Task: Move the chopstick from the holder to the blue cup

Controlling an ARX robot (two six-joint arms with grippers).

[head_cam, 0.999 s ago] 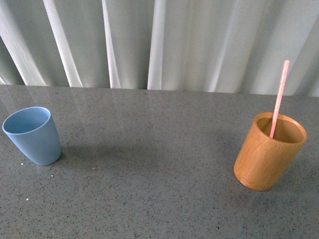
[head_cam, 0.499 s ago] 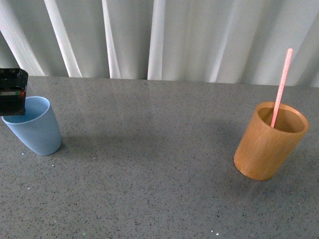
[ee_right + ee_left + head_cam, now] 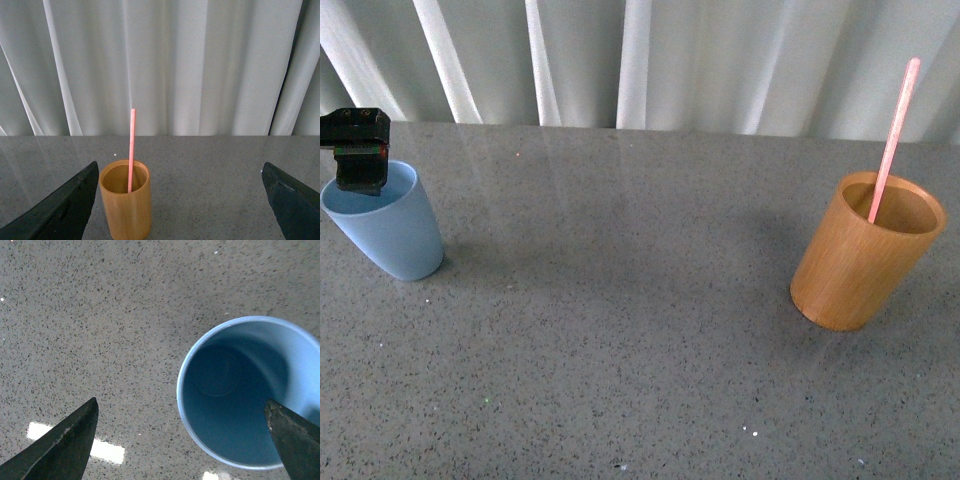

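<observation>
The blue cup (image 3: 382,232) stands at the far left of the grey table, empty. My left gripper (image 3: 358,160) hangs just above its rim, open; in the left wrist view (image 3: 181,402) I look down into the cup (image 3: 240,390), which lies nearer one fingertip (image 3: 292,437). The bamboo holder (image 3: 865,255) stands at the right with one pink chopstick (image 3: 894,135) leaning in it. My right gripper (image 3: 180,165) is open and empty. It faces the holder (image 3: 126,207) and chopstick (image 3: 131,150) from a distance, and both sit close to one finger.
A grey speckled tabletop (image 3: 620,300) spans between cup and holder. White curtains (image 3: 640,60) hang behind the table's far edge. The right arm does not show in the front view.
My left gripper came into the front view at the far left and now sits over the blue cup's mouth. The whole scene has shifted upward in the front view.
</observation>
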